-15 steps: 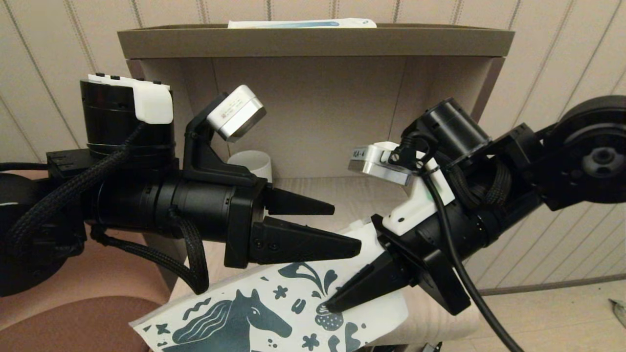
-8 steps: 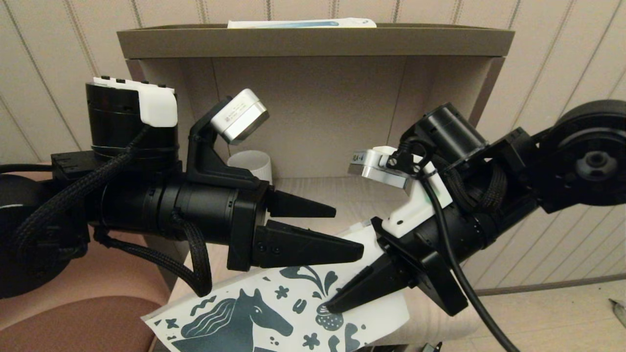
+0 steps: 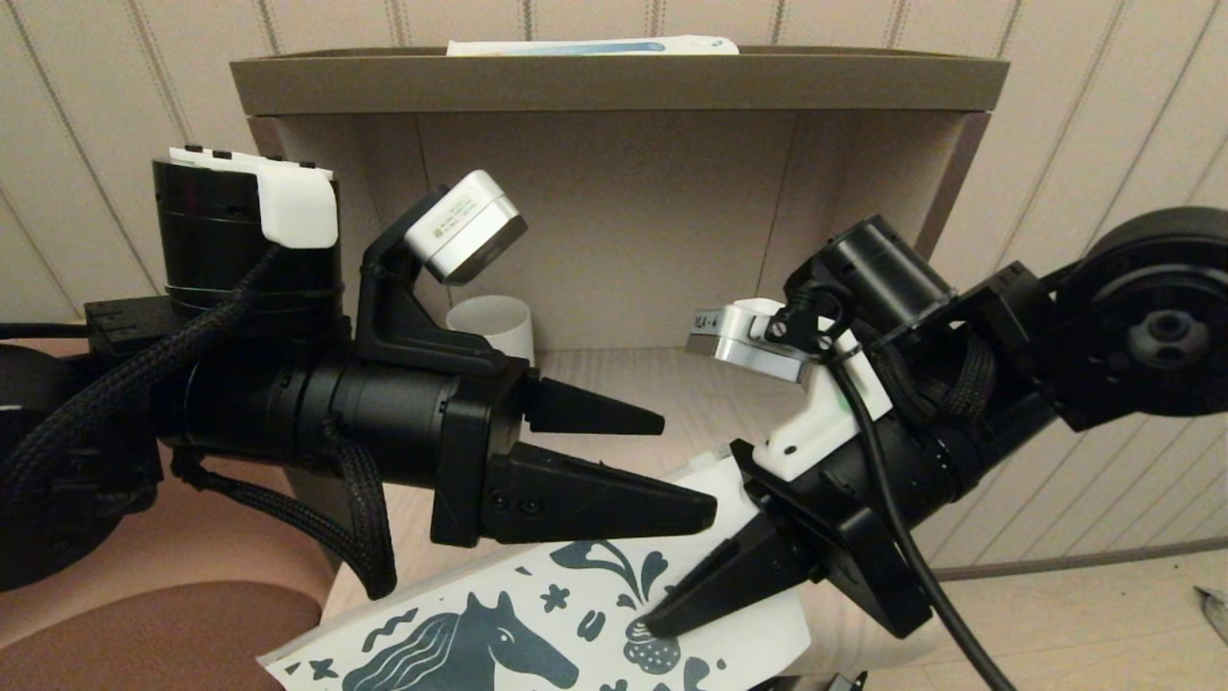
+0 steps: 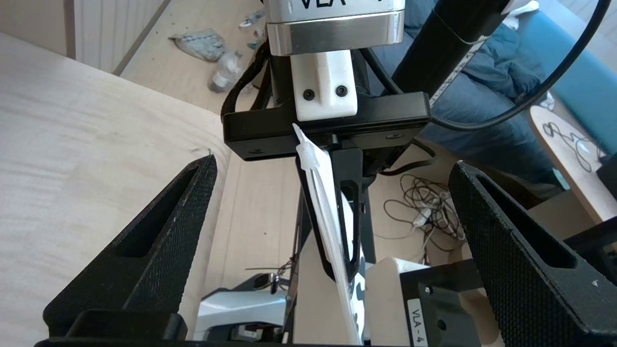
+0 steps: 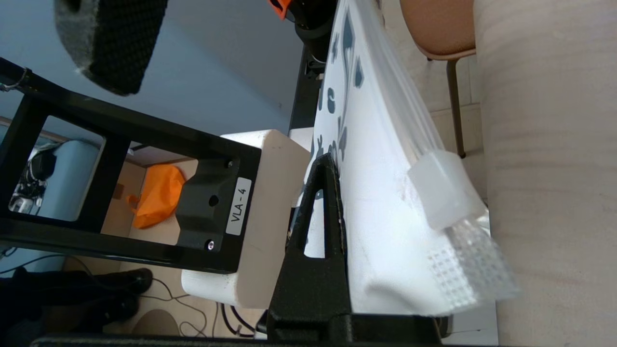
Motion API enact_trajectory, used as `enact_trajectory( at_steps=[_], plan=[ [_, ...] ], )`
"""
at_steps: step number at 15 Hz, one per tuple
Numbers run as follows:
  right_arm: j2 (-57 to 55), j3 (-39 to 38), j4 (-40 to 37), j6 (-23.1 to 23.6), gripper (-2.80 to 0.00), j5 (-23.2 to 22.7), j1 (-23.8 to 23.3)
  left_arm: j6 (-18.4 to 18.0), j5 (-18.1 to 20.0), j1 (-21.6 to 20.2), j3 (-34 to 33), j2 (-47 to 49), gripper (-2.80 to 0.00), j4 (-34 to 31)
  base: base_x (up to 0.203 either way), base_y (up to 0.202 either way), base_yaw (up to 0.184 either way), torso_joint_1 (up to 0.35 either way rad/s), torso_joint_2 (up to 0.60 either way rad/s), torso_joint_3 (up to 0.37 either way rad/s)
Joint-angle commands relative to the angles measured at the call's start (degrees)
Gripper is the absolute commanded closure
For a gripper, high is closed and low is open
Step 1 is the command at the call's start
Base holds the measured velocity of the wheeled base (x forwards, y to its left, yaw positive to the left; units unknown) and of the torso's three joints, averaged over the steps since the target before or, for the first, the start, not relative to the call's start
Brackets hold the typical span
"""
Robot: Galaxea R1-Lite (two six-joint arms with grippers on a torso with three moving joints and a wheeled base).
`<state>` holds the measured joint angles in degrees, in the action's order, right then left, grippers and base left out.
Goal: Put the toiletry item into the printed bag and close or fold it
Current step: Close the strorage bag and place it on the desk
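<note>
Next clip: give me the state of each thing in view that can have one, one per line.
printed bag: held off the shelf by one end, tilted, hanging past the front edge.
right hand: shut on the printed bag.
left hand: open, empty, above the bag.
white mug: upright at the back of the lower shelf.
flat white box: lying on top of the shelf unit.

Smooth plastic printed bag [image 3: 576, 614], pale wood shelf [image 3: 691, 384]

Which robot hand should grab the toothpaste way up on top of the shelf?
Probably the left gripper: it is open and holds nothing. The right gripper is shut on the printed bag, so it is busy.
</note>
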<state>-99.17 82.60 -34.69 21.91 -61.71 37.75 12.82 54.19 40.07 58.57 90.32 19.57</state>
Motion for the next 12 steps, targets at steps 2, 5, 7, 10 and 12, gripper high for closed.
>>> enact_trajectory(
  at_steps=[2,5,7,10,12],
  plan=[
    [0.03,-0.08,-0.2,0.07,0.0,-0.25,-0.14,0.19,0.22,0.01,0.24,0.3,-2.8,0.12,0.0,0.0,0.0,0.0,0.0,0.0],
    [-0.13,0.08,-0.2,0.29,0.0,-0.25,-0.07,0.28,0.22,0.01,0.32,0.21,-2.8,0.12,0.0,0.0,0.0,0.0,0.0,0.0],
    [-0.32,0.28,-0.2,0.24,0.0,-0.17,-0.05,0.28,0.13,0.01,0.41,0.47,-2.8,0.21,0.0,0.0,0.0,0.0,0.0,0.0],
    [-0.03,-0.01,-0.2,0.07,0.0,0.12,-0.14,0.28,-0.4,0.01,0.76,0.91,-2.8,0.39,0.0,0.0,0.0,0.0,0.0,0.0],
    [-0.06,0.19,-0.02,0.07,0.0,0.19,-0.22,0.28,-0.4,0.01,0.76,0.91,-2.8,0.39,0.0,0.0,0.0,0.0,0.0,0.0]
  ],
)
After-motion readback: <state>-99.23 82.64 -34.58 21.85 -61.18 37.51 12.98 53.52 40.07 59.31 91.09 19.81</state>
